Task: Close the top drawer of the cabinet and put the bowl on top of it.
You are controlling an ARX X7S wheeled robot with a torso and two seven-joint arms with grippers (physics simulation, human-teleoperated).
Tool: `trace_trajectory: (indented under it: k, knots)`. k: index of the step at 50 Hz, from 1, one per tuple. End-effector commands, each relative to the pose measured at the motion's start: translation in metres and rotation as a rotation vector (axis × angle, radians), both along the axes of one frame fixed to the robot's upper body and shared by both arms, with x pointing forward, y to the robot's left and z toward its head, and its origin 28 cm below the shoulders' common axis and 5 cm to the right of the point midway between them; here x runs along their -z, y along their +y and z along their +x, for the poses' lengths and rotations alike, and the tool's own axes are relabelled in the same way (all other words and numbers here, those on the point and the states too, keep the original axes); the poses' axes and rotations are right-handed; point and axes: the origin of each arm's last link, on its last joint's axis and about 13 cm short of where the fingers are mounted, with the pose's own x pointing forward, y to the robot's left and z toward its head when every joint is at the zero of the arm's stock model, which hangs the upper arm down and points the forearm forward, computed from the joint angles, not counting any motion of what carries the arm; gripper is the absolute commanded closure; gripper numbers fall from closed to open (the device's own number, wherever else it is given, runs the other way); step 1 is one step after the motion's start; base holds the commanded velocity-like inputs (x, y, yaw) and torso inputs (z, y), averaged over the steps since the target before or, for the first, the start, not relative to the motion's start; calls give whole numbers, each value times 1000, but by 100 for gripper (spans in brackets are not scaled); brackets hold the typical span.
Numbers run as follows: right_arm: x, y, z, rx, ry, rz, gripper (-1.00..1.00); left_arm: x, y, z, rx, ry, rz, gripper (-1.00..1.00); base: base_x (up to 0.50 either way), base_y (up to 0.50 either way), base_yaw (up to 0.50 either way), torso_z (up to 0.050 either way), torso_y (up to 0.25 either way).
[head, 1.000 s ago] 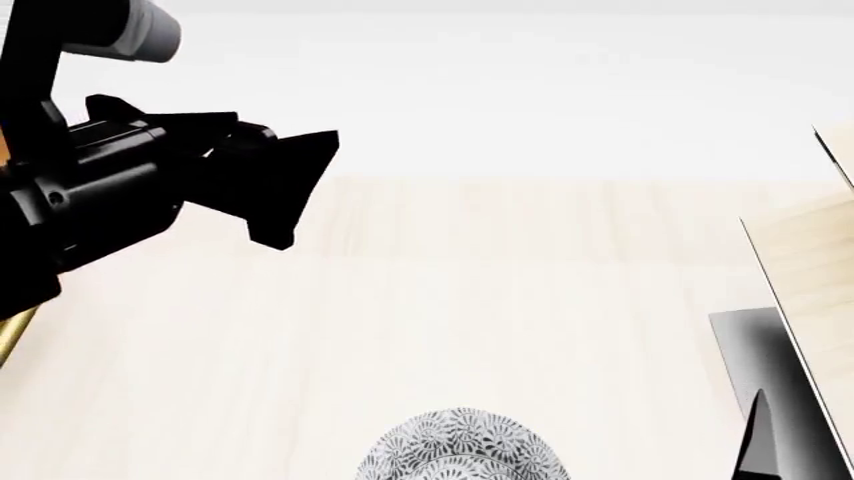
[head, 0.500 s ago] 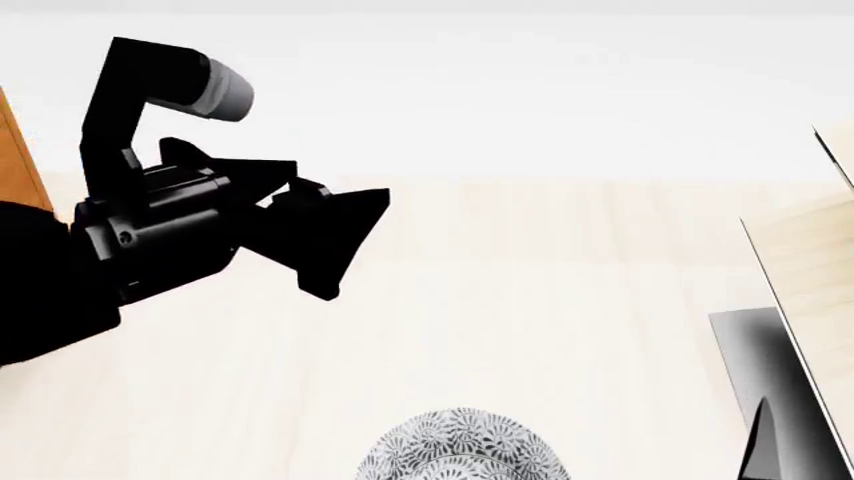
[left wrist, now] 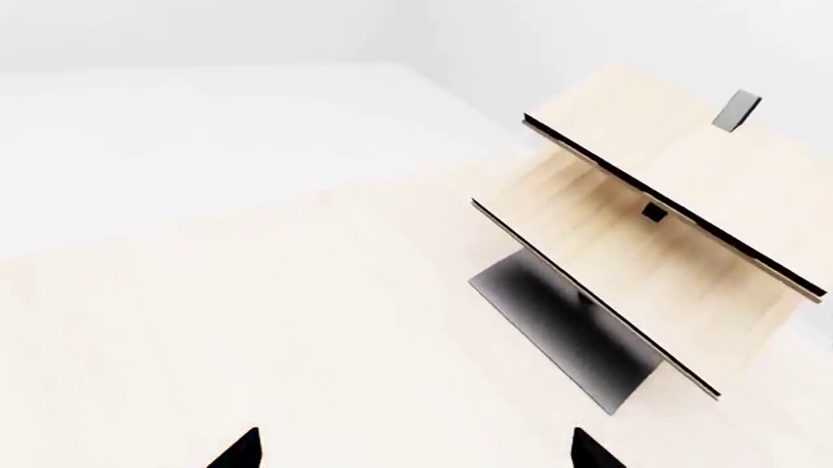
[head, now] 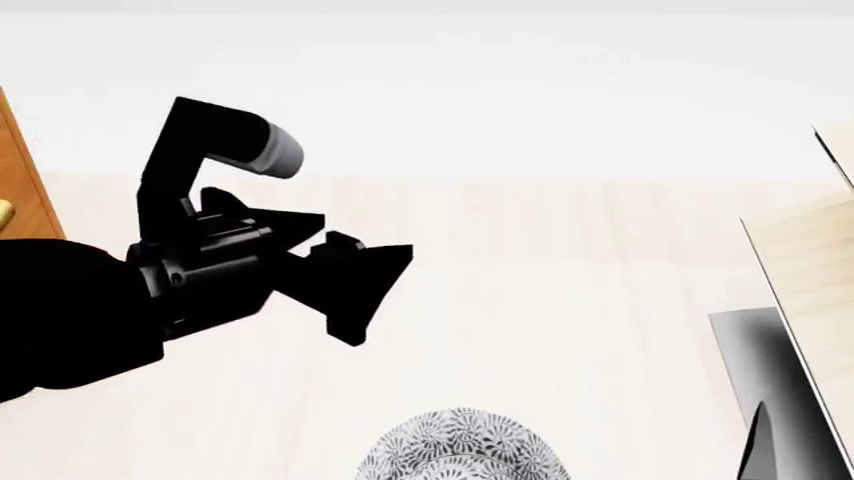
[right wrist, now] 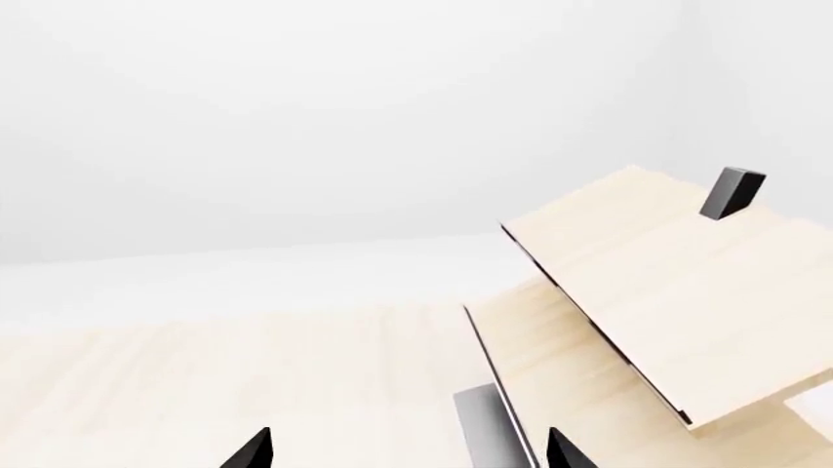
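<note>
Since the earlier frames the left arm (head: 80,310) has swung away from the left edge of the head view and in over the bench (head: 561,300), and a strip of the orange-brown cabinet (head: 24,180) has come into sight behind it, with a speck of brass at the picture's border. Whether the top drawer is shut cannot be told from that strip. The left gripper (head: 367,285) hangs over bare bench, pointing toward the right side; its fingers (left wrist: 241,450) stand spread apart in the left wrist view, with nothing between them. The bowl (head: 461,447) sits at the near edge of the bench, well apart from the left gripper and unchanged in place. The pale wooden rack (head: 801,270) with its black base (head: 761,370) stands toward the right edge of the bench. The right gripper's fingers (right wrist: 248,450) are likewise parted and empty, facing the rack. The bench is light wood with faint grain; behind it the room is plain white.
</note>
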Motion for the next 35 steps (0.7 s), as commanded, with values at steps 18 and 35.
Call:
trace_trajectory:
  k: [18,35]
  knots:
    - [2,1,-2,-1,0,6,-100,31,-6,-4,38,48,51,-100,0,0,0,0,0]
    - [11,-2,-5,5,-2,14,-100,57,-11,-8,88,85,87,-100,0,0,0,0,0]
